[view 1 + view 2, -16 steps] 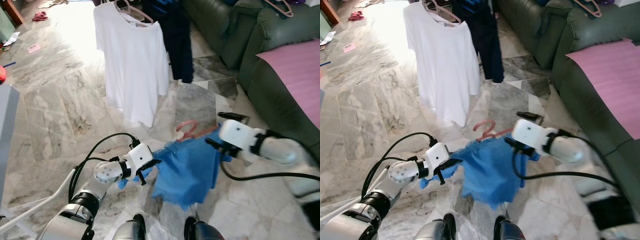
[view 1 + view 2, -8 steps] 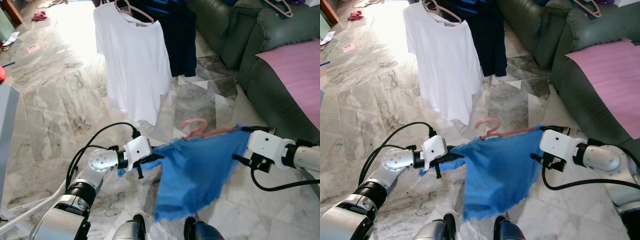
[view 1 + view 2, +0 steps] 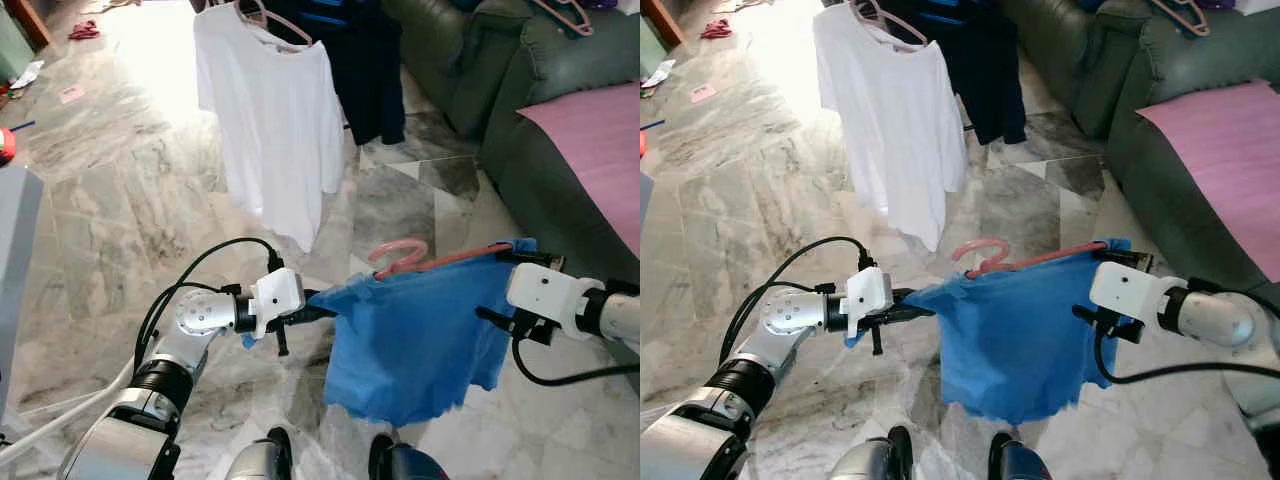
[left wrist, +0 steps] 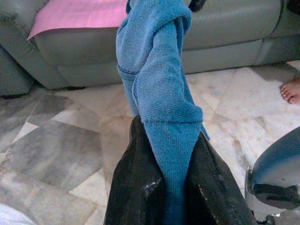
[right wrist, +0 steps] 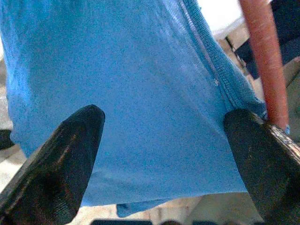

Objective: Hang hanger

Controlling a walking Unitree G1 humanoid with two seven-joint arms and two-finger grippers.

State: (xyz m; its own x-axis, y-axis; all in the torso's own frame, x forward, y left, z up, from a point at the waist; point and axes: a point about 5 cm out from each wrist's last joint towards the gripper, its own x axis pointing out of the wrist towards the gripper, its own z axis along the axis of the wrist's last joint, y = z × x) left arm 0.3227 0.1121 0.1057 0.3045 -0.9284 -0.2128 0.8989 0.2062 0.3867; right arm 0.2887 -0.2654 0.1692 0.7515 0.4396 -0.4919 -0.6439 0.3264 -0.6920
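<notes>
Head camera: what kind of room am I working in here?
Most likely a home living room: a dark green sofa with a pink cloth on it, a marble tile floor, and a white T-shirt hanging to dry.

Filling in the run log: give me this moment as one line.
left gripper: shut on blue shirt | right gripper: open, at shirt's other end | pink hanger: in shirt, not yet hung

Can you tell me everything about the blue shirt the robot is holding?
The blue shirt is soft knitted cloth draped over a pink hanger, spread wide above the marble floor. The left gripper pinches one bunched corner. The right gripper, fingers apart, is at the other end beside the hanger's bar. The bottom edge hangs loose and uneven.
</notes>
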